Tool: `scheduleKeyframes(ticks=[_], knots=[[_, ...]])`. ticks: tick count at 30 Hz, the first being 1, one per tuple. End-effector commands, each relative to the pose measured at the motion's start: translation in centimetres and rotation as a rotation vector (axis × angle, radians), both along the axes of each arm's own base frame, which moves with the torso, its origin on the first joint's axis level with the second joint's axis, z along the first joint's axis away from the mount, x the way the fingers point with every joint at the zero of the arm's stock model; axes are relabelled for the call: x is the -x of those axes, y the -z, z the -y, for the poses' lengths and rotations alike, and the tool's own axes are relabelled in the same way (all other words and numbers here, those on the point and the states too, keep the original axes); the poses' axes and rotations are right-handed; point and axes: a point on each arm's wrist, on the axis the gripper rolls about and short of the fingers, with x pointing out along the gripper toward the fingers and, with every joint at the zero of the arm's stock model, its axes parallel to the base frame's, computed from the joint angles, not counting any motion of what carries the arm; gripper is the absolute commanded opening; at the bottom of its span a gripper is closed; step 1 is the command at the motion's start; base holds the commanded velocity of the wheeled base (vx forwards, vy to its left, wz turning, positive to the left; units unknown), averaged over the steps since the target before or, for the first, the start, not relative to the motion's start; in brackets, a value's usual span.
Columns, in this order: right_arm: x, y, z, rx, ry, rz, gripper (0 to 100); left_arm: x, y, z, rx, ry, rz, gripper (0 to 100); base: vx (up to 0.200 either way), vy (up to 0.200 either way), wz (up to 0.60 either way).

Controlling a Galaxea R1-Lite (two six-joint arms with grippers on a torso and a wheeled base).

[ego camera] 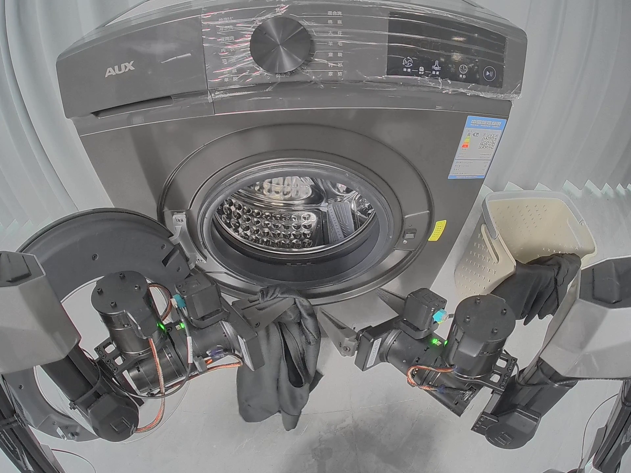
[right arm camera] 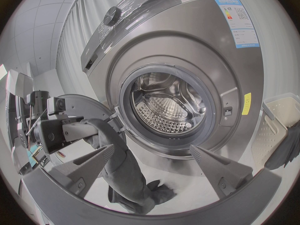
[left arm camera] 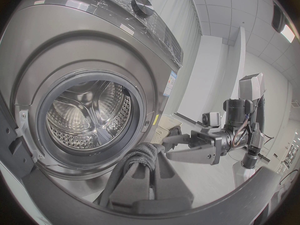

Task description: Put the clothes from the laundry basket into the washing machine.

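The grey washing machine (ego camera: 289, 133) stands with its door (ego camera: 92, 244) swung open to the left, and its steel drum (ego camera: 289, 218) holds no clothes. My left gripper (ego camera: 276, 299) is shut on a dark grey garment (ego camera: 279, 369) that hangs just below the drum opening's rim. The left wrist view has the garment (left arm camera: 140, 155) bunched over the shut fingers (left arm camera: 165, 175). My right gripper (ego camera: 348, 307) stands open and holds nothing, close to the right of the garment, its fingertips (right arm camera: 107, 149) wide apart. The cream laundry basket (ego camera: 526, 231) sits at the right with another dark garment (ego camera: 539, 284) draped over its rim.
White curtains hang behind and beside the machine. The pale floor (ego camera: 368, 422) lies bare in front of it. The open door takes up the space on the left, near my left arm. The basket (right arm camera: 275, 122) stands on the floor to the machine's right.
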Motion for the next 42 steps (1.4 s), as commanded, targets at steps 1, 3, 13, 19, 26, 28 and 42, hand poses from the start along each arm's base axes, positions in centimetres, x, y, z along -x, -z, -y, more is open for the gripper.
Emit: scheduleKeyframes(ticks=[1, 3, 13, 19, 26, 28, 42], knots=[[0.1, 0.7, -0.1, 0.019, -0.003, -0.016, 100, 0.0, -0.2, 0.0, 0.006, 0.000, 0.008, 0, 0.000, 0.000, 0.00], [0.1, 0.8, -0.1, 0.023, -0.003, -0.018, 100, 0.0, -0.2, 0.0, 0.006, 0.000, 0.008, 0, 0.000, 0.000, 0.00], [0.2, 1.3, 0.0, 0.038, -0.010, -0.030, 100, -0.4, -0.5, 0.1, 0.018, -0.030, 0.019, 0, 0.000, 0.000, 0.00], [1.7, 2.5, 0.2, 0.087, -0.058, -0.074, 100, -1.0, -0.9, 0.3, 0.044, -0.062, 0.027, 0, 0.000, 0.000, 0.00], [3.3, 3.7, 0.0, 0.130, -0.139, -0.112, 100, -1.3, -1.2, 0.5, 0.057, -0.076, 0.038, 0, 0.000, 0.000, 0.00], [3.8, 3.8, -0.3, 0.131, -0.168, -0.115, 100, -1.5, -1.4, 0.6, 0.069, -0.090, 0.038, 0, 0.000, 0.000, 0.00], [3.6, 4.9, -3.2, 0.083, -0.291, -0.115, 100, -1.9, -1.9, 0.8, 0.094, -0.121, 0.048, 0, 0.000, 0.000, 0.00]])
